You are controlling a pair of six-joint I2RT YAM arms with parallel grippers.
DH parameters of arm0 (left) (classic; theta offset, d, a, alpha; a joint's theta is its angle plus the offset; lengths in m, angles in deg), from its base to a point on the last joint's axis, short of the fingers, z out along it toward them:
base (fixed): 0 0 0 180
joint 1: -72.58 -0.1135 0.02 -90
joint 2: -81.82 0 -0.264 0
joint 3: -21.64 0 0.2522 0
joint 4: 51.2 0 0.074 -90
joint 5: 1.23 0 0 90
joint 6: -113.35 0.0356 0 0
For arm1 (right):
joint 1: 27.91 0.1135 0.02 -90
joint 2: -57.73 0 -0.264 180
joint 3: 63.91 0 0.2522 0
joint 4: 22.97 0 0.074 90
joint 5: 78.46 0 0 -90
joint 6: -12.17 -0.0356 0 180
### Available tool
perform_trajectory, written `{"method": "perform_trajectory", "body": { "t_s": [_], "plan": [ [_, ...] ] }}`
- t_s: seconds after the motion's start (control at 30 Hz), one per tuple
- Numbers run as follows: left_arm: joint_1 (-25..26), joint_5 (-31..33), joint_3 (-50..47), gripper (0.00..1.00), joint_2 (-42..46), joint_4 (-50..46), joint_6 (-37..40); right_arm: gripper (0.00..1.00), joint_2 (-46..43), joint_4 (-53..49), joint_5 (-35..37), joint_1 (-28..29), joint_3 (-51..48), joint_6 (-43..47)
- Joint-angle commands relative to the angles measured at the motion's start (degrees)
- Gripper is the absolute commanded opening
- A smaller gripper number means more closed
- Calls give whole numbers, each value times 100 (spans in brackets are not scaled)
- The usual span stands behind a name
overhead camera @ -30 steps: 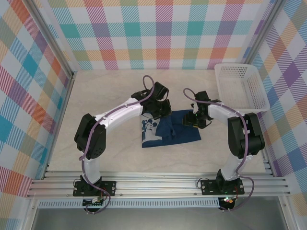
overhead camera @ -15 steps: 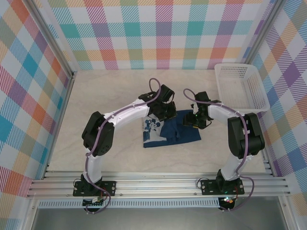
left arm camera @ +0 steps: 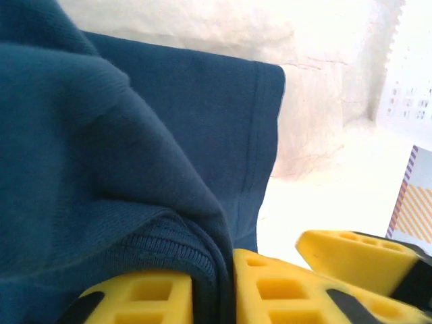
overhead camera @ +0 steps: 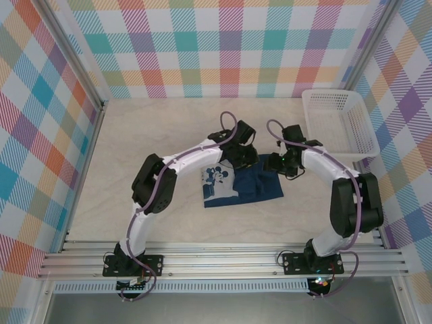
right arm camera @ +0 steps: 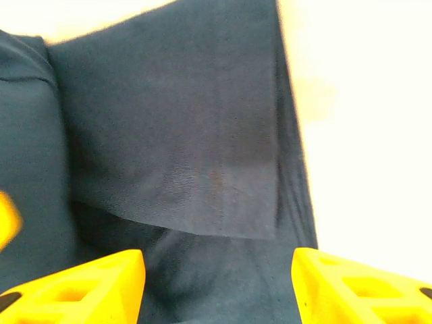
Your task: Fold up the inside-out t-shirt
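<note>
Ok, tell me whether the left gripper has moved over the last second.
Yes. The left gripper has shifted to the right over the t-shirt, ending closer to the white basket at the far right.

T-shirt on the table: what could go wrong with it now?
The t-shirt is bunched in the left gripper, so pulling away might drag the fold open. The right gripper is open right above a loose flap and could snag or rumple it.
</note>
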Motion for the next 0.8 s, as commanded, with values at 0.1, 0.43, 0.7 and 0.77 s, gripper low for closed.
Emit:
{"method": "perform_trajectory", "body": {
  "t_s": [0.1,0.43,0.7,0.77],
  "plan": [
    [398,-324,1010,44,-626,-86,-99,60,-1041,-257,315,-272,-398,-379],
    [361,-259,1471,50,-548,-643,654,61,-2009,-242,656,-485,-724,-586],
    [-284,197,-1265,50,1477,-220,1365,65,-2120,389,17,567,-931,-391],
    [-597,137,-2083,51,1860,121,1297,68,-1831,483,414,1270,-805,-299]
  ]
}}
